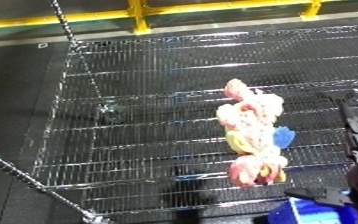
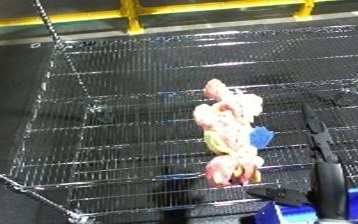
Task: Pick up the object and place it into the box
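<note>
The object (image 1: 251,132) is a soft, lumpy bundle in pink, pale yellow and white with a blue patch. It shows over the flat wire shelf, right of the shelf's middle; whether it rests on the shelf I cannot tell. My right hand (image 2: 326,182) comes in from the lower right corner, black, with fingers (image 2: 313,130) stretched straight up along the object's right side and the thumb spread to the left below it. The hand is open and holds nothing. A small gap separates it from the object. My left hand shows in neither view.
The shelf's corner posts rise at the left (image 1: 64,100), far and near. A blue thing (image 1: 304,214) lies at the lower right, under my hand. A yellow rail (image 1: 140,17) runs across the dark floor behind the shelf.
</note>
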Tool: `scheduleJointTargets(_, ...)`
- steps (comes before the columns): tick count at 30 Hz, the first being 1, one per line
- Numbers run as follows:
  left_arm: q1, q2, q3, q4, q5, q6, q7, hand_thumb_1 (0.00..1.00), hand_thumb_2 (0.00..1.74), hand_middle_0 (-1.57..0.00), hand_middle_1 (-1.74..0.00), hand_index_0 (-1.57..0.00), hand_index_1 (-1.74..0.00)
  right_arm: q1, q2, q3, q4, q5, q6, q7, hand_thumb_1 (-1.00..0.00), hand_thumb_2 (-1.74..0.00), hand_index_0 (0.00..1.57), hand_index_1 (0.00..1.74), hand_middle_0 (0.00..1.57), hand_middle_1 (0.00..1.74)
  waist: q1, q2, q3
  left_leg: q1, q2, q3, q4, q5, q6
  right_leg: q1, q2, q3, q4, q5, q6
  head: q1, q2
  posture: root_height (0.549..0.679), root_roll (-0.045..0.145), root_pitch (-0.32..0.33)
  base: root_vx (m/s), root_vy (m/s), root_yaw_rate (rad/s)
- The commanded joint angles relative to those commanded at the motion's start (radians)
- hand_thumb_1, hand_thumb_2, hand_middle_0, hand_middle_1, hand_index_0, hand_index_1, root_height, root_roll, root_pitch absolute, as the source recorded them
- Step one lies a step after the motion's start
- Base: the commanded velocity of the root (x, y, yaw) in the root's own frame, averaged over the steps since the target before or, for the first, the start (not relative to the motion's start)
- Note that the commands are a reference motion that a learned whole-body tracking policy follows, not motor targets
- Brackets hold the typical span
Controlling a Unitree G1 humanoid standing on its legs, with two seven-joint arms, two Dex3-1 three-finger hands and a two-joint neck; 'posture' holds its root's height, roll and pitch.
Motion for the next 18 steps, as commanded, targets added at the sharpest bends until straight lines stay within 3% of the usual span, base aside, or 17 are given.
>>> scheduleJointTargets(8, 0.020, 0.030, -0.037, -0.006, -0.018, -0.023, -0.003, 1.00, 1.74, -1.57, -1.74, -1.57, -1.74, -0.218, -0.097, 0.180, 0.221, -0.003, 0.050, 0.024, 0.00, 0.00, 0.00, 0.00, 0.00, 0.00, 0.038, 0.023, 0.000, -0.025, -0.008, -0.008, 0.002, 0.002, -0.0021, -0.029, -0.0046, 0.000, 0.004, 0.005, 0.0009, 0.060, 0.004, 0.626, 0.056, -0.146, 0.014, 0.006, 0.022)
scheduleJointTargets(14, 0.029, 0.063, -0.067, -0.022, -0.023, -0.046, -0.010, 1.00, 1.74, -1.57, -1.74, -1.57, -1.74, -0.466, -0.180, 0.397, 0.443, -0.127, 0.058, 0.082, 0.00, 0.00, 0.00, 0.00, 0.00, 0.00, 0.076, 0.041, 0.000, -0.054, -0.013, -0.015, 0.004, 0.006, -0.0076, -0.056, -0.0088, -0.004, 0.006, 0.009, -0.0008, 0.128, 0.034, 0.625, 0.051, -0.119, 0.006, 0.009, 0.012)
scheduleJointTargets(18, 0.043, 0.067, -0.071, -0.032, -0.030, -0.054, -0.011, 1.00, 1.74, -1.57, -1.74, -1.57, -1.74, -0.565, -0.177, 0.470, 0.537, -0.134, 0.078, 0.090, 0.00, 0.00, 0.00, 0.00, 0.00, 0.00, 0.083, 0.052, 0.000, -0.082, -0.016, -0.022, 0.009, 0.007, -0.0089, -0.083, -0.0094, -0.006, 0.009, 0.010, -0.0021, 0.162, 0.066, 0.625, 0.048, -0.093, 0.012, 0.004, 0.023)
